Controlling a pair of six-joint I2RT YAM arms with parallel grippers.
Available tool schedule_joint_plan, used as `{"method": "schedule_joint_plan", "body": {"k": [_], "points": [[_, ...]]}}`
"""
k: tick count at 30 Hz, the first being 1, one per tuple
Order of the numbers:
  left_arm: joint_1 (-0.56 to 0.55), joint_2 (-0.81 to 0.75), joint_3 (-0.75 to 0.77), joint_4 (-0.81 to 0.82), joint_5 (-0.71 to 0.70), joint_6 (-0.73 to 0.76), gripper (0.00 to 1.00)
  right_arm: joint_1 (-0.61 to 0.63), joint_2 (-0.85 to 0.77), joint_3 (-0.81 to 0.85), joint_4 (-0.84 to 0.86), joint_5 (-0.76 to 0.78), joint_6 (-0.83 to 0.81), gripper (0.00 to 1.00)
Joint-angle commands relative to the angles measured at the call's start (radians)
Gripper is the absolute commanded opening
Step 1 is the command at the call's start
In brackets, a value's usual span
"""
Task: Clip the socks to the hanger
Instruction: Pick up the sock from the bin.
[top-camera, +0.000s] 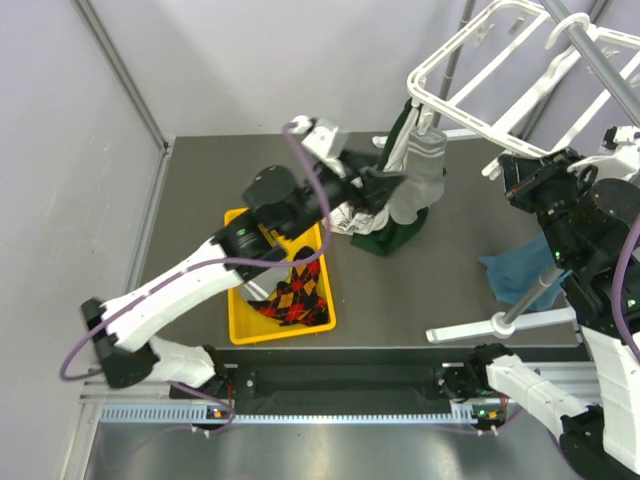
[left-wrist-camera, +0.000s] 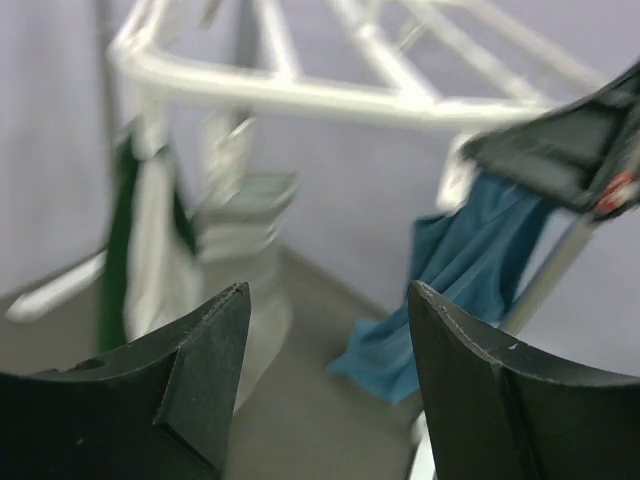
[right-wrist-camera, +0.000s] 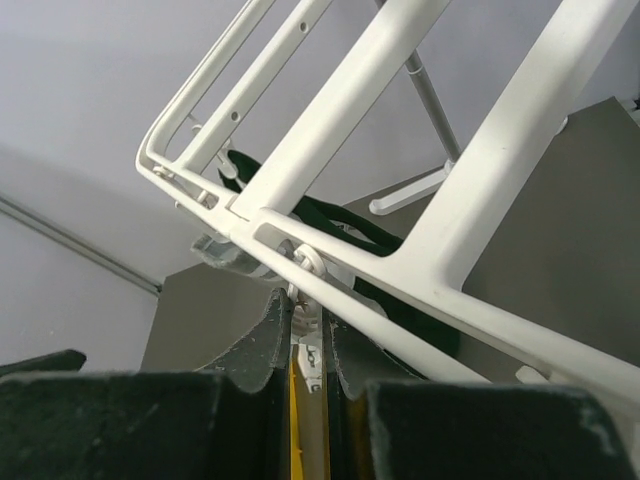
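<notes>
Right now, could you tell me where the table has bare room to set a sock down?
Bare table lies between the tray and the blue cloth, and in the back-left corner behind the left arm. It is crowded under the hanger's corner, where socks hang, and on the right around the stand legs and right arm.

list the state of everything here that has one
left gripper: open, empty
right gripper: shut on a white clip
hanger: raised above the table
grey sock: hanging from the hanger
argyle socks: lying loose in the yellow tray
blue cloth: hanging from the hanger
</notes>
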Motion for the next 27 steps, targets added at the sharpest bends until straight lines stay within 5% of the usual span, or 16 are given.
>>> {"method": "schedule_joint_plan", "body": {"k": [1,7,14,27], "points": [[0.052,-0.158,-0.167,-0.187,-0.173,-0.022,0.69,-0.006,-0.006,0.001,0.020,0.007,-0.018,0.00],[0.250,-0.303,-0.480,-0.473,-0.266,-0.245,0.68,-0.005,-0.005,-0.007,0.028,-0.005,-0.036,0.00],[0.373,-0.173,-0.519,-0.794,-0.481,-0.535,0.66,-0.006,-0.014,-0.047,0.031,-0.016,-0.036,0.00],[0.435,-0.211,-0.678,-0.900,-0.566,-0.930,0.60,-0.005,-0.022,-0.076,0.040,-0.036,-0.033,0.00]]}}
